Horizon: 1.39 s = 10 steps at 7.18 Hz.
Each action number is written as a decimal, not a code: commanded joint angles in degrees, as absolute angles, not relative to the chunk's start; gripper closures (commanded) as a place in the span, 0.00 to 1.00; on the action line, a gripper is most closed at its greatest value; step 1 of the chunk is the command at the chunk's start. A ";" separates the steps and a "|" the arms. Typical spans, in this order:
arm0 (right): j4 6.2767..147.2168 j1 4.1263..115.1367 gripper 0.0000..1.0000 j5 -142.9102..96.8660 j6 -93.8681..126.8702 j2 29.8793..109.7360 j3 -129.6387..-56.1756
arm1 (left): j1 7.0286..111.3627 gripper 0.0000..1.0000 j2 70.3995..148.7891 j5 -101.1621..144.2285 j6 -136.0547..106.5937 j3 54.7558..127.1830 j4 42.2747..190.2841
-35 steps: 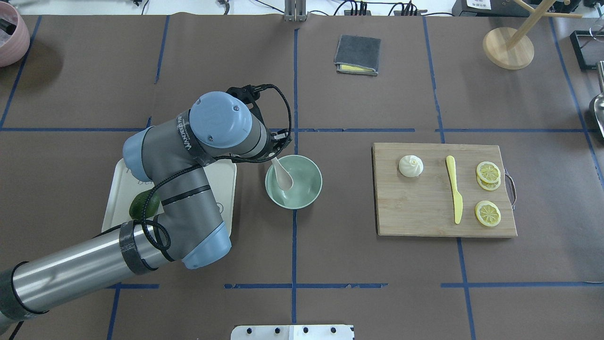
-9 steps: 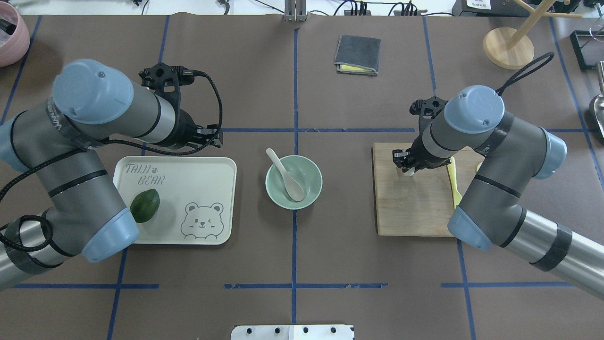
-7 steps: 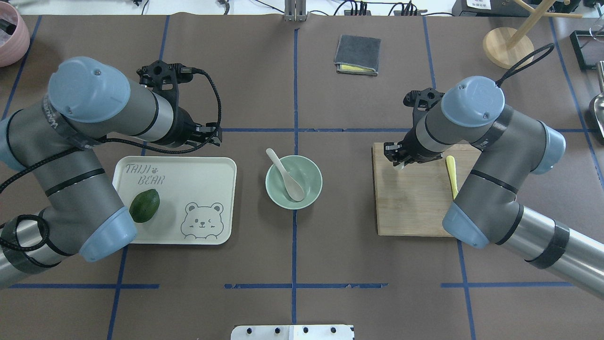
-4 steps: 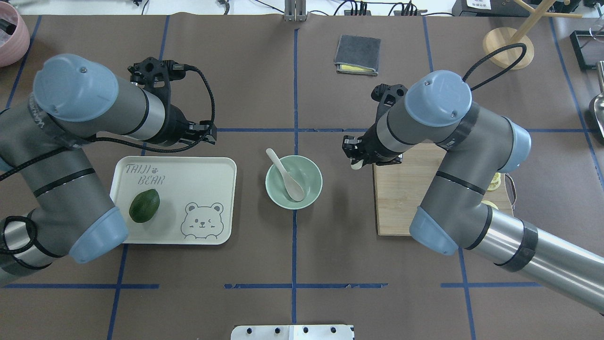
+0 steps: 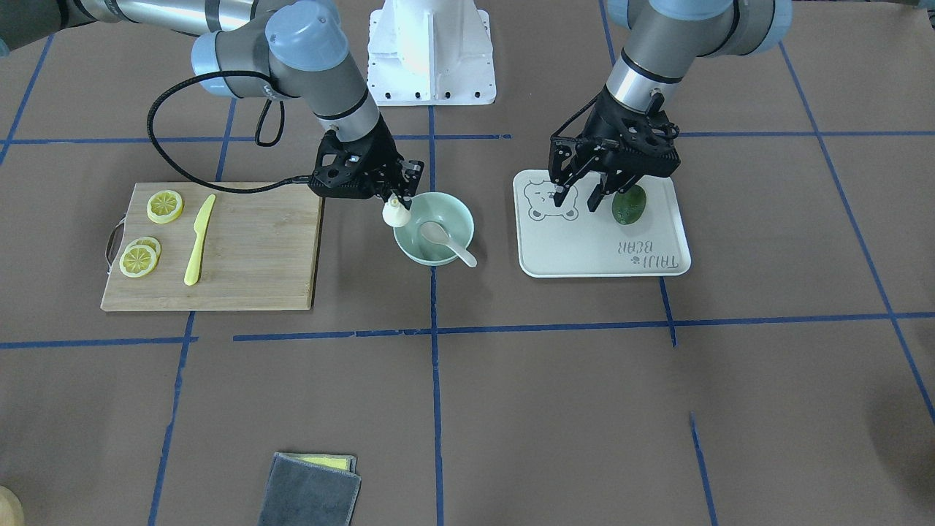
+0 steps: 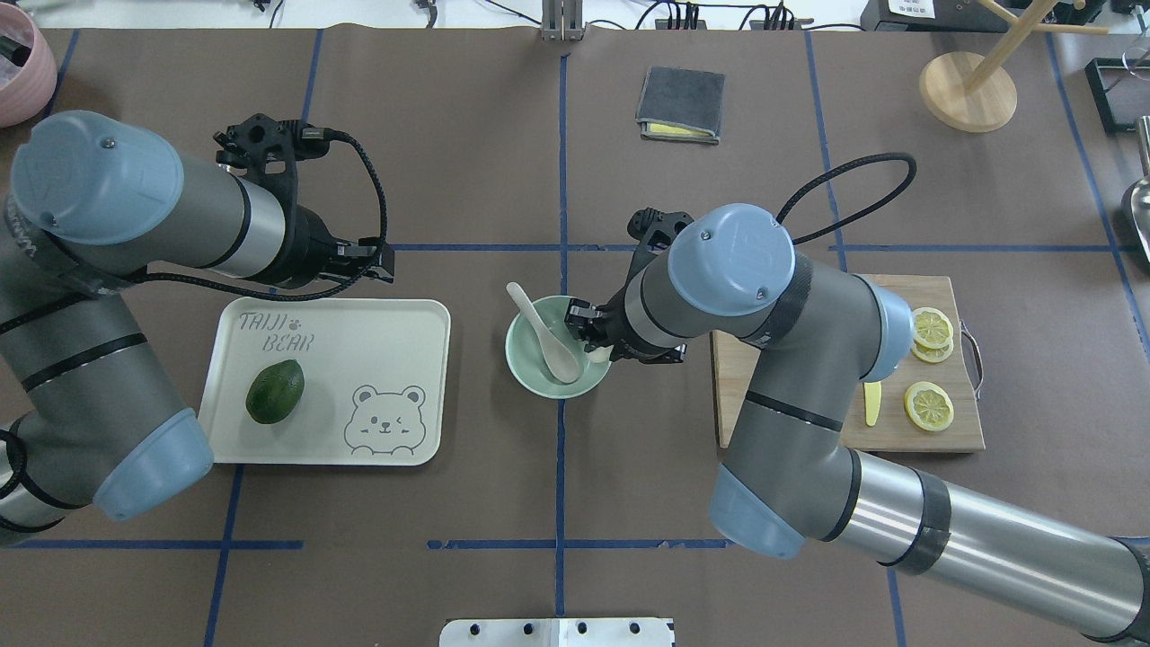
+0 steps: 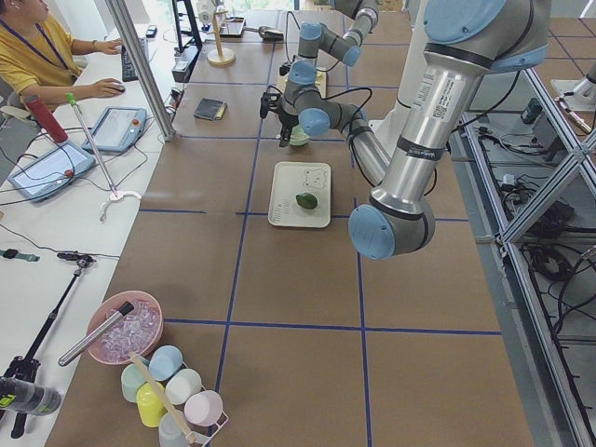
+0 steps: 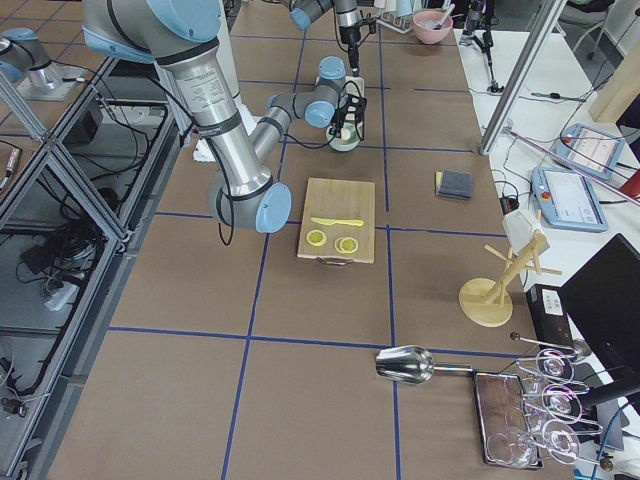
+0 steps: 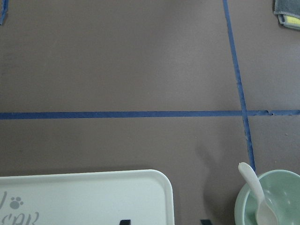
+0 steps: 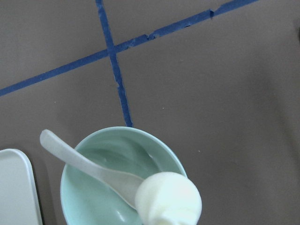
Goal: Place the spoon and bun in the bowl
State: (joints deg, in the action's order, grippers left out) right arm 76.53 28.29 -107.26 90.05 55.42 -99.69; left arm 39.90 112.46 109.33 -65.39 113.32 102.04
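Observation:
The mint-green bowl (image 6: 537, 382) stands at the table's middle with the off-white spoon (image 6: 542, 331) lying in it, handle over the far-left rim. My right gripper (image 6: 593, 346) is shut on the white bun (image 5: 395, 212) and holds it just above the bowl's right rim. In the right wrist view the bun (image 10: 168, 199) hangs over the bowl (image 10: 93, 201) and the spoon (image 10: 84, 164). My left gripper (image 5: 577, 199) is open and empty, above the tray's far edge, left of the bowl.
A cream bear tray (image 6: 359, 341) with a green avocado (image 6: 274, 391) lies left of the bowl. A wooden cutting board (image 6: 934, 440) with lemon slices (image 6: 929, 406) and a yellow knife (image 6: 871, 403) lies right. A grey cloth (image 6: 680, 103) lies far back.
My right gripper lifted the bun off the cutting board and carried it left to the bowl's rim. My left arm left the spoon in the bowl and drew back left.

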 commanded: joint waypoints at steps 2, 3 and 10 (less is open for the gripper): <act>76.29 27.60 0.24 -106.44 90.70 52.21 -96.16 | 39.90 0.37 112.41 109.34 -65.48 113.47 102.04; 76.29 27.60 0.20 -106.44 90.62 52.29 -96.15 | 39.90 0.36 112.41 109.34 -65.48 113.47 102.04; 76.46 53.21 0.00 -128.10 56.60 79.76 -104.94 | 50.75 0.24 101.45 116.75 -38.67 113.47 102.92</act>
State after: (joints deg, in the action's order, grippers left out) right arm 76.41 47.20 -124.03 67.05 73.77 -104.06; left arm 46.02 103.89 112.15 -47.84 113.87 102.88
